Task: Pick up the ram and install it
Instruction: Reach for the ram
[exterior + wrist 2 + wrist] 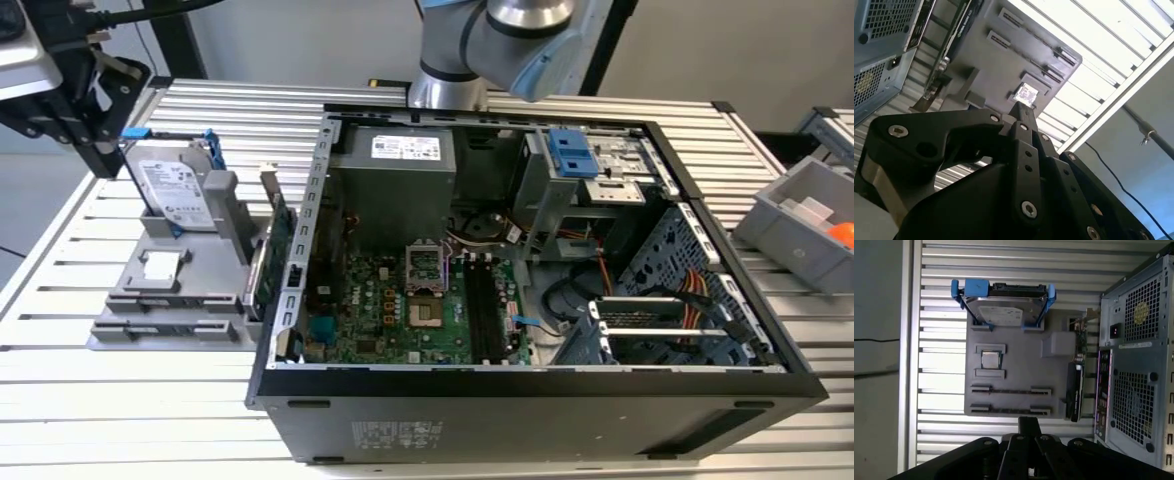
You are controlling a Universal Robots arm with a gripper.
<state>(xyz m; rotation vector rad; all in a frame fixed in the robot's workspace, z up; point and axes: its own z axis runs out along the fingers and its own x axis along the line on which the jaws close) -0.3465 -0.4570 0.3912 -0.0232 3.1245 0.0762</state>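
- Case: lies open on its side, board facing up. Its near wall stands just beside the tray, so I judge a low carry across could clip that edge.
- Tray: sits at the exterior view's left of the case and holds the spare parts.
- Gripper: hangs above the tray's outer end. Its fingers look pressed together into one narrow tip, with no gap and nothing between them. Going down like that would likely jab a part instead of straddling it.
- Drive: stands in its blue frame at the tray's far end, well apart from the tip.
- Card: stands on edge along the tray's case side, close to the long slots, so a sideways drift could knock it.
- Tray slots: two long ones, each showing a thin dark line.
- Ram: I cannot tell where it is, whether in a tray slot or already in the board slots. A wrong guess risks a grab at nothing.
- Chip: lies flat in its own pocket.
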